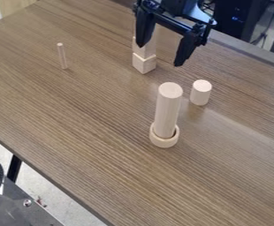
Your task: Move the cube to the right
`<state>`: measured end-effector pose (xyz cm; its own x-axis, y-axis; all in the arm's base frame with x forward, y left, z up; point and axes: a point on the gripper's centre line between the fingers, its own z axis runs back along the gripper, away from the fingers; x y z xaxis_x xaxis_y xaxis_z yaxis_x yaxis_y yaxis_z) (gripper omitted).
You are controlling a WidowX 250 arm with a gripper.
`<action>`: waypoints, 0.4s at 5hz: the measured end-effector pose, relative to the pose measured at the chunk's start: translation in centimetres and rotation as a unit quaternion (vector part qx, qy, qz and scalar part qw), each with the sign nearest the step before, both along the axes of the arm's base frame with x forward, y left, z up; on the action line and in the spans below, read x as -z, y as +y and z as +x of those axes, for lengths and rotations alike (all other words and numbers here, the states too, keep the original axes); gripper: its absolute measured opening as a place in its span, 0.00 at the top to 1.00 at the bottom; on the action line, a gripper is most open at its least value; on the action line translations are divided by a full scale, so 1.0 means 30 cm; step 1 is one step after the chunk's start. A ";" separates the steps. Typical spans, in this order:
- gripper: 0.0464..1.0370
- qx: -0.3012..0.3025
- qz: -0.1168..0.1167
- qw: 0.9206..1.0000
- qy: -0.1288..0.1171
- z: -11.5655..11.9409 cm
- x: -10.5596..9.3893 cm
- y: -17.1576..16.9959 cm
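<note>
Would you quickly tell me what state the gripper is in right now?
Gripper: open, its two fingers spread well apart, holding nothing.

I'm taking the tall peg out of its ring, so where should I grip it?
Probably high on the tall peg, coming down from above and closing across its round shaft: it stands upright, its top is uncovered, and the ring circles only its foot.

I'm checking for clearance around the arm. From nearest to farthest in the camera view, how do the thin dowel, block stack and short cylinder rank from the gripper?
Measured across the picture from the gripper:
1. Block stack, partly behind the open jaws.
2. Short cylinder, below and right.
3. Thin dowel, far out to the left.
</note>
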<state>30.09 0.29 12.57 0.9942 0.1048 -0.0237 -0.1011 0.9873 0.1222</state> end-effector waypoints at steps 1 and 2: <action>0.04 -0.001 -0.001 1.000 0.018 -0.009 0.032 0.000; 0.04 -0.004 -0.006 1.000 0.012 0.009 0.017 0.011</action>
